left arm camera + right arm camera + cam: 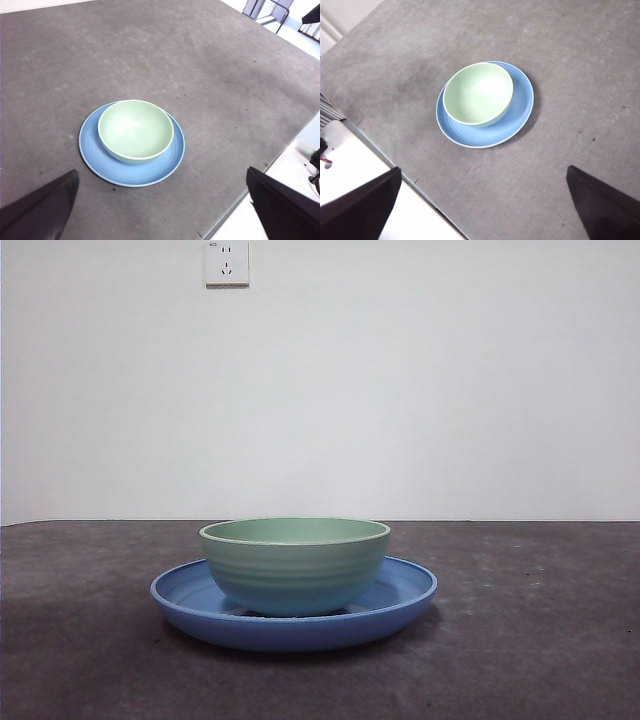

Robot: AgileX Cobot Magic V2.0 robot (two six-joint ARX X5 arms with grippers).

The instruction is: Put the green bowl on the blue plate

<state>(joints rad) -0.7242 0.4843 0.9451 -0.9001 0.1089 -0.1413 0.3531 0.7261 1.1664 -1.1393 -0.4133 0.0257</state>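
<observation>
The green bowl [295,565] stands upright inside the blue plate [400,595] near the middle of the grey table. It is empty. From the left wrist view the green bowl [135,130] rests slightly off-centre on the blue plate [165,165], and my left gripper [160,210] hangs high above and well back from it, open with nothing between its jaws. The right wrist view shows the green bowl [477,94] on the blue plate [520,112] too, with my right gripper [482,210] raised far from it, open and holding nothing. Neither arm shows in the front view.
A white wall with a power socket [227,262] stands behind the table. The table's edge [405,177] runs near my right gripper, with a white surface beyond it. A metal frame [267,10] stands past the table's far corner.
</observation>
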